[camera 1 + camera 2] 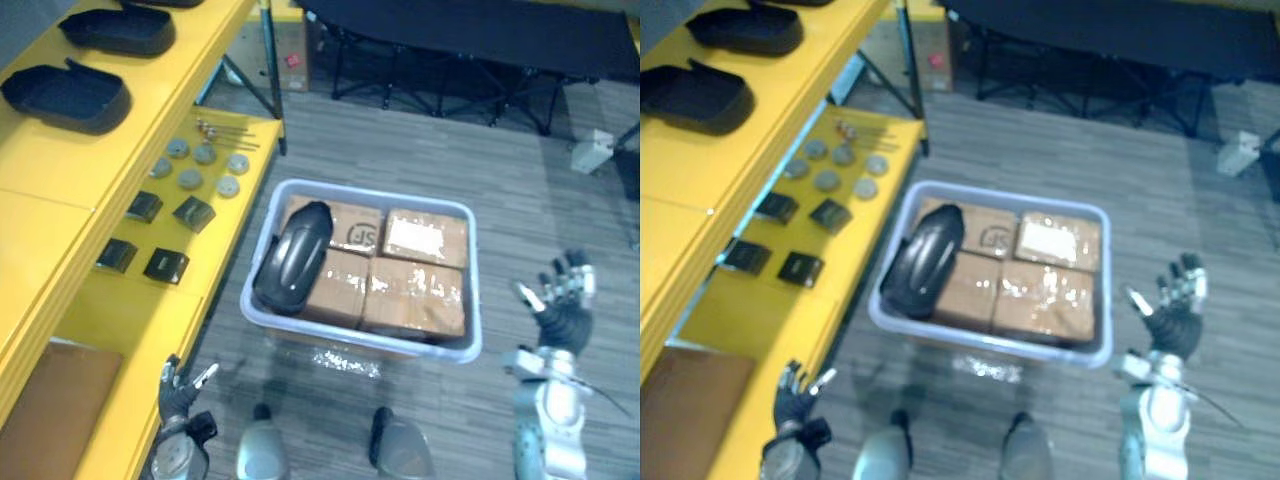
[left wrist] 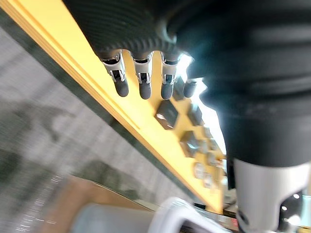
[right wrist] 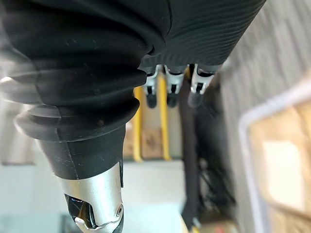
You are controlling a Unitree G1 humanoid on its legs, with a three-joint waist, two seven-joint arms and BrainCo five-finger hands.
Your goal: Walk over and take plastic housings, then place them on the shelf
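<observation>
A black plastic housing (image 1: pixel 292 257) lies in the left end of a translucent bin (image 1: pixel 474 290) on the floor, resting on cardboard boxes (image 1: pixel 415 270). Three more black housings (image 1: pixel 66 97) (image 1: pixel 118 30) sit on the top level of the yellow shelf (image 1: pixel 60 190) at the left. My left hand (image 1: pixel 178 392) hangs low beside the shelf's lower level, fingers straight and holding nothing. To the right of the bin my right hand (image 1: pixel 560 296) is raised, fingers spread, also holding nothing.
The shelf's lower level (image 1: pixel 215 235) carries small black blocks (image 1: pixel 193 212), grey discs (image 1: pixel 205 155) and thin rods (image 1: pixel 225 130). A brown board (image 1: pixel 45 410) lies at the shelf's near end. A dark table on folding legs (image 1: pixel 470 60) stands beyond the bin.
</observation>
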